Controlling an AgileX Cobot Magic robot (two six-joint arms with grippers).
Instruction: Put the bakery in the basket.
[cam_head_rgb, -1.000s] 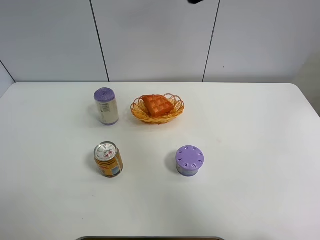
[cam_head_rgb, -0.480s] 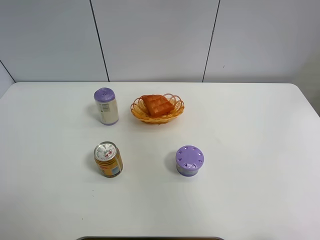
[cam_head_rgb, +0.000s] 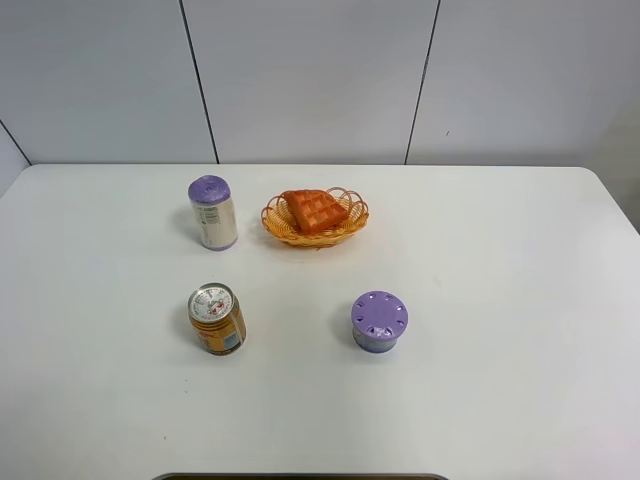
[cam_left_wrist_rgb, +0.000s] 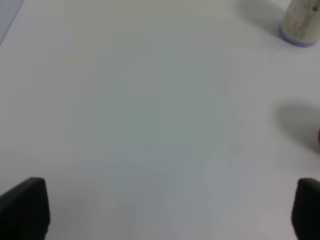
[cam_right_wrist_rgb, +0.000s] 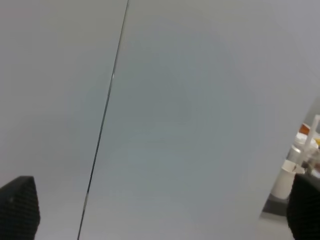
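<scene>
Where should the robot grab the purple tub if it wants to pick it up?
Probably by its round side wall, coming straight down from above. The tub stands upright and apart from the cans on the table, so open fingers could close across its lid from either side.

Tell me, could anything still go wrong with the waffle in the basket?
Maybe two things. The bakery lies tilted in the basket, one corner up on the rim, so a bump could tip it out. The basket is shallow and light-looking, and the tall purple-capped can stands close beside it; an arm coming back low might knock either one. Right now no arm shows over the table, so nothing looks about to happen.
</scene>
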